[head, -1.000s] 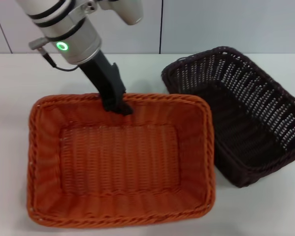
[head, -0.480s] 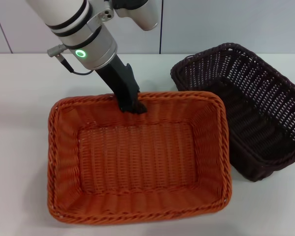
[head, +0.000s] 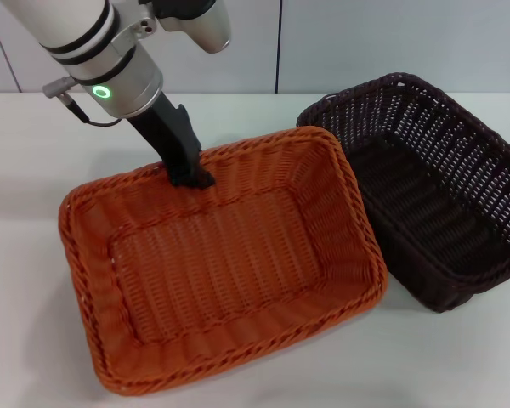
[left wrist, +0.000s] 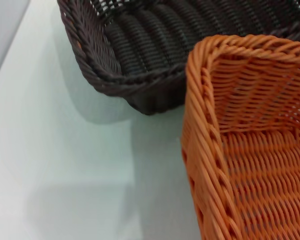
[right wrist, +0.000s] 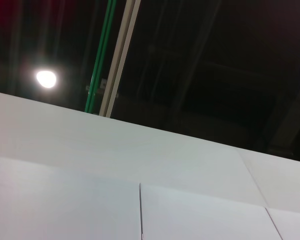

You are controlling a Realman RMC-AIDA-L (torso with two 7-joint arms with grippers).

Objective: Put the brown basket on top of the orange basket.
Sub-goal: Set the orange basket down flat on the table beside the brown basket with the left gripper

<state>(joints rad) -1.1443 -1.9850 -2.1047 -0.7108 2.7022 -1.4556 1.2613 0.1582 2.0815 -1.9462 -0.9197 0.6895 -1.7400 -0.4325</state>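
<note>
The white table carries both baskets side by side. The orange basket lies in front of the robot, turned at an angle, its far right corner raised and resting against the near left rim of the brown basket, which sits upright on the table to the right, empty, its dark openwork sides sloping outward. The orange basket is empty too, with a braided rim and close weave. The left gripper comes down from the upper left and is pinched on the far rim of the orange basket, one finger inside the wall. In the left wrist view a corner of the orange basket sits close to a corner of the brown basket. The right gripper appears in no view.
</note>
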